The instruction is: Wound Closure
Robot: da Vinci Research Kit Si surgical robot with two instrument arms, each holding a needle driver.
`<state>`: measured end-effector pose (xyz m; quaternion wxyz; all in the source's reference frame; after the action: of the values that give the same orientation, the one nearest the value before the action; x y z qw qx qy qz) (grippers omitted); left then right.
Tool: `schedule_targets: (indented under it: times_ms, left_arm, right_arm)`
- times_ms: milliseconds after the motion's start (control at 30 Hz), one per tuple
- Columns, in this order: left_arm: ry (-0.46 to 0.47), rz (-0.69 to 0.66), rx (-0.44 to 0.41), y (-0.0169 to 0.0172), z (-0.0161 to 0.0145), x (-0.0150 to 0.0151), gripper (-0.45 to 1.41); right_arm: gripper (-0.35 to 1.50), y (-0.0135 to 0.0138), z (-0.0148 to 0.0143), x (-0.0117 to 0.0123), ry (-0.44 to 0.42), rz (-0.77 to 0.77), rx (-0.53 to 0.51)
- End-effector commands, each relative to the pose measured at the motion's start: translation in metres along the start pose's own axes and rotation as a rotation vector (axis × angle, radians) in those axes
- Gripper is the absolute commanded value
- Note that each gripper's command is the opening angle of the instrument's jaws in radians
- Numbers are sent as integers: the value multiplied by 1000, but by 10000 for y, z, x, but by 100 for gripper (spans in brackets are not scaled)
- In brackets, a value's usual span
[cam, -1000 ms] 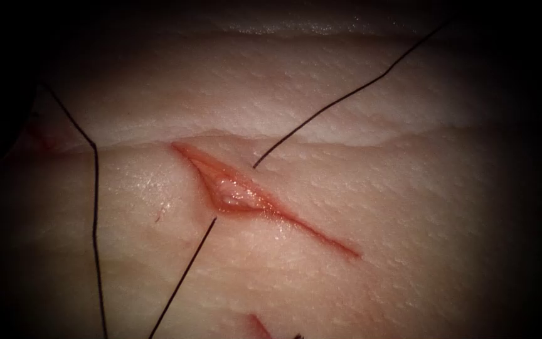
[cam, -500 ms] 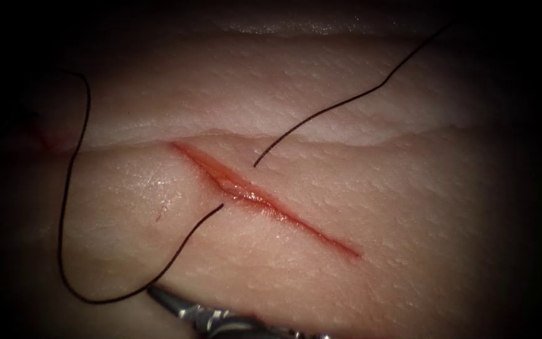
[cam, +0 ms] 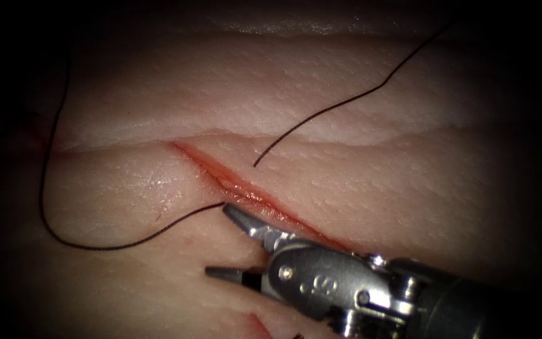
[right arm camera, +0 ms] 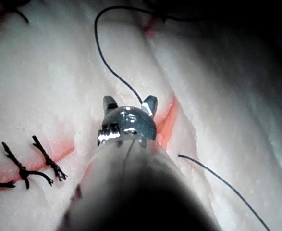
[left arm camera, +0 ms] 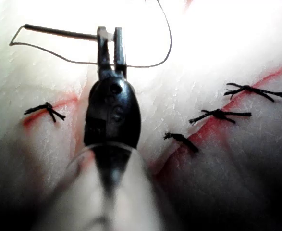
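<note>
Dark thread (cam: 127,242) entered the skin (cam: 246,194) beside the right tool (cam: 226,242), spread and empty; the left tool (left arm camera: 110,41) pinched the needle (left arm camera: 59,32).

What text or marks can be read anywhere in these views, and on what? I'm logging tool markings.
"S" or "IS", upside down, partly readable: stamped on the right tool's metal wrist body in the endoscope view.
Nothing readable on the left tool, which is shut on the needle at one end.
No writing on the tissue or thread.

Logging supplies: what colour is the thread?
Black thread, clearest in the endoscope view against the pale tissue.
</note>
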<state>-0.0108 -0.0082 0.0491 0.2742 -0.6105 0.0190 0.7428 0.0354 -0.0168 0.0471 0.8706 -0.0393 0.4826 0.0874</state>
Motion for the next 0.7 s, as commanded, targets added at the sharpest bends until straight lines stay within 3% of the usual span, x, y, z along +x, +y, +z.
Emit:
schedule_targets:
  times_ms: [33,200,333,367,400,433,700]
  left_arm:
    - [4,1,-4,1,7,-6,-45]
    - [6,3,-5,2,9,-8,-45]
    - [10,-1,-8,4,8,-9,-45]
    - [10,0,-7,4,8,-9,-45]
    - [12,1,-9,5,8,-9,-45]
    - [12,-5,-9,5,8,-10,-45]
    - [20,-12,-15,10,10,-12,-45]
  right_arm:
    - [111,7,20,-4,-7,-22,3]
    - [109,8,44,-17,-40,-70,12]
    - [73,7,53,-23,-59,-113,18]
    - [51,6,54,-25,-63,-121,21]
    - [-6,6,55,-27,-70,-125,29]
    - [-35,5,55,-29,-82,-130,42]
    - [-35,-6,45,-29,-85,-151,77]
